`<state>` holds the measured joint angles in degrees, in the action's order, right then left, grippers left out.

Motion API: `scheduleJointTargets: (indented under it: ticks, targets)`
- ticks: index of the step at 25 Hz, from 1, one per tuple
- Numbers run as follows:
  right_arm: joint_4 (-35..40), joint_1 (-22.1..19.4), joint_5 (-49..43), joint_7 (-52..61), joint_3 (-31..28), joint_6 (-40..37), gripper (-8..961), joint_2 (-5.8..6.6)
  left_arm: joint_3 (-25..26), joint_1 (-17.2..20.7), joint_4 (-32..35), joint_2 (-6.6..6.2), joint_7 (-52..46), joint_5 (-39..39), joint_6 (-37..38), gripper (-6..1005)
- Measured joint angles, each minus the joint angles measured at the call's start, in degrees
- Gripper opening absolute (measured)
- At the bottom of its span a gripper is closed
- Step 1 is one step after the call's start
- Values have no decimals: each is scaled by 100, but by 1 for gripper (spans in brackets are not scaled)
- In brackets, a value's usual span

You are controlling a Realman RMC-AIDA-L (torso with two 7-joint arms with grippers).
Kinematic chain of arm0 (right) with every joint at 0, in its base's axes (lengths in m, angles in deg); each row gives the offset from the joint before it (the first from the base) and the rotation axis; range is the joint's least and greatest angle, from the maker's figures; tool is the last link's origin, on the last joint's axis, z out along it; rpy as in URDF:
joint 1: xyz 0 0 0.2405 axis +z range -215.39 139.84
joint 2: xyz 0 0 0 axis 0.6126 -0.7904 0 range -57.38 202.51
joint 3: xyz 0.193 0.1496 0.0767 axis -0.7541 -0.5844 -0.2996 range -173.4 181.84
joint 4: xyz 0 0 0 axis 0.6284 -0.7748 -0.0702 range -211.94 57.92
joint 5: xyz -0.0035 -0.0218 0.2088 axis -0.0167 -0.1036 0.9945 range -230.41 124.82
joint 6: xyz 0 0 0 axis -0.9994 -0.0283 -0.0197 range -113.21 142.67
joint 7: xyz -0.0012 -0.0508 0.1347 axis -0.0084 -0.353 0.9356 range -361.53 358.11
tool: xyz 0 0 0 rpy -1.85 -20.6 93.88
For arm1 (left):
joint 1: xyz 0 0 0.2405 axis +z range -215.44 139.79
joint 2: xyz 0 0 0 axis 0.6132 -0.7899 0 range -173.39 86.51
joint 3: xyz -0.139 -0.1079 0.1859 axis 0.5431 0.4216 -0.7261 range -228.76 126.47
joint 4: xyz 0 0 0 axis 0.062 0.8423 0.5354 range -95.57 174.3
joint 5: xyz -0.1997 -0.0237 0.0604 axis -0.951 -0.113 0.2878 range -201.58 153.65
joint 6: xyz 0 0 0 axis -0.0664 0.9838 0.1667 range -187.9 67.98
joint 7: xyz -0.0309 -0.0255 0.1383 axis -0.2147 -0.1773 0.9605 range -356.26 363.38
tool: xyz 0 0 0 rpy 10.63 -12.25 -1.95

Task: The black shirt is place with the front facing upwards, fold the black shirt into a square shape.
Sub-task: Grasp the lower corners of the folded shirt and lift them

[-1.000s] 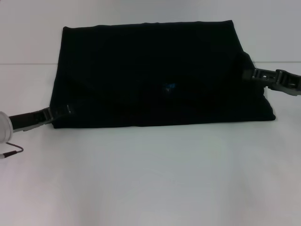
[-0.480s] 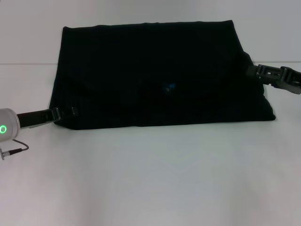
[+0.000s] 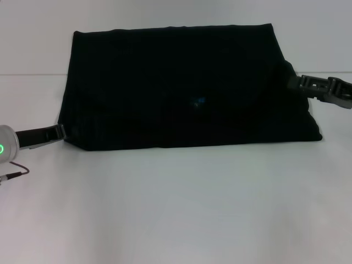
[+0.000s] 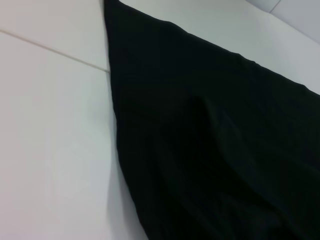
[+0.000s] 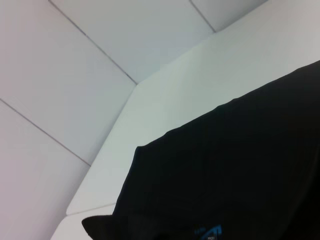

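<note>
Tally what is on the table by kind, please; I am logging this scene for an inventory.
Black cloth shirts, folded: 1, the black shirt
Robot end effectors: 2, the left end effector at the shirt's near left corner, the right end effector at its right edge
White tables: 1, the table
Total: 4

Bright, even light washes the white desk (image 3: 176,209) nearly featureless. The large black cloth shirt (image 3: 181,88) reads as flat darkness, folds barely visible, with faint soft shadow along its edges.
</note>
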<state>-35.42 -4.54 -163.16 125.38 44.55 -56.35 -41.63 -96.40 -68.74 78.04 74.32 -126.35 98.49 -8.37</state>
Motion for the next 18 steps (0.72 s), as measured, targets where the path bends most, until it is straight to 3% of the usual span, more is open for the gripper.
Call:
scheduleJointTargets:
  ticks: [5, 11, 13, 15, 18]
  targets:
    - [46, 37, -379, 209, 24, -330, 804, 211, 147, -60, -26, -111, -36, -67, 363, 167]
    - [72, 186, -1322, 1094, 32, -578, 803, 739, 825, -268, -297, -441, -296, -80, 1061, 62]
    - [88, 306, -1846, 1426, 33, -535, 803, 835, 890, -291, -339, -518, -426, -81, 1105, 62]
    - [103, 486, -2431, 1691, 34, -420, 803, 835, 910, -294, -337, -536, -485, -91, 1112, 63]
    - [47, 751, -3198, 1949, 41, -254, 803, 727, 930, -319, -330, -511, -493, -112, 1094, 63]
